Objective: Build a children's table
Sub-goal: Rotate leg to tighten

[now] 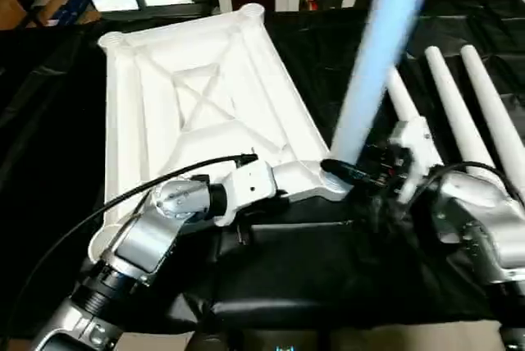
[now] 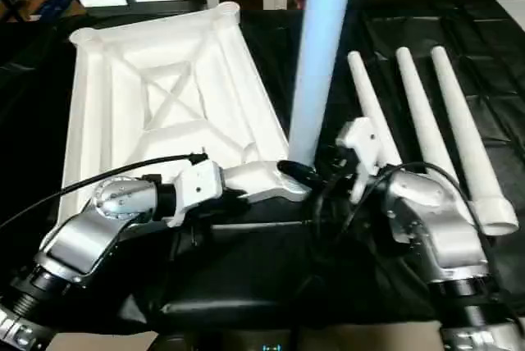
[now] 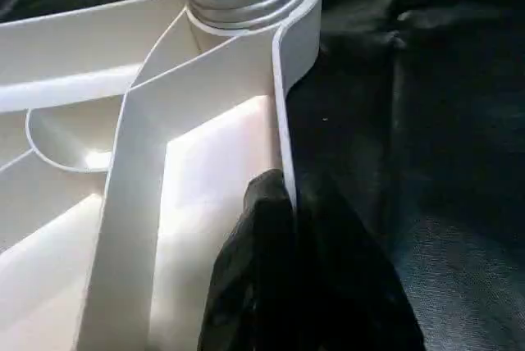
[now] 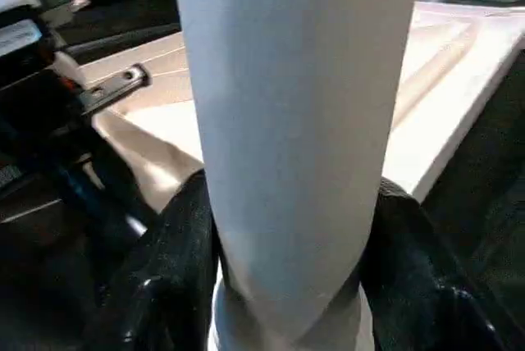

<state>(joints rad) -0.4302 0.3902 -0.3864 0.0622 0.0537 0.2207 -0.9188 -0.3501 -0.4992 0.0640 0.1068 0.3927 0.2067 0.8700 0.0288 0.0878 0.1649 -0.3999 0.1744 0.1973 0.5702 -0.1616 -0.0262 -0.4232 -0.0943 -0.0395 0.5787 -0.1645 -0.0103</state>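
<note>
Left end effector (image 3: pixel 291 228): closed, its black fingers pinching the near rim of the top (image 1: pixel 164 97), which lies ribbed side up on black cloth (image 1: pixel 328 261). Right end effector (image 4: pixel 287 285): fingers set either side of one upright leg (image 1: pixel 373 64), gripping it where its base enters the near corner socket (image 3: pixel 246 6). Three legs (image 2: pixel 426 121) lie side by side to the right. Four legs counted; no legible writing.

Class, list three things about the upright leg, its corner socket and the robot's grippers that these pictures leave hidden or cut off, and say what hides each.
1. Upright leg: its upper end is cut off by the top edge of both eye views.
2. Corner socket: how deep the leg sits; the socket wall hides it in the left wrist view.
3. Right gripper: its fingertips, hidden behind the leg in the right wrist view.
</note>
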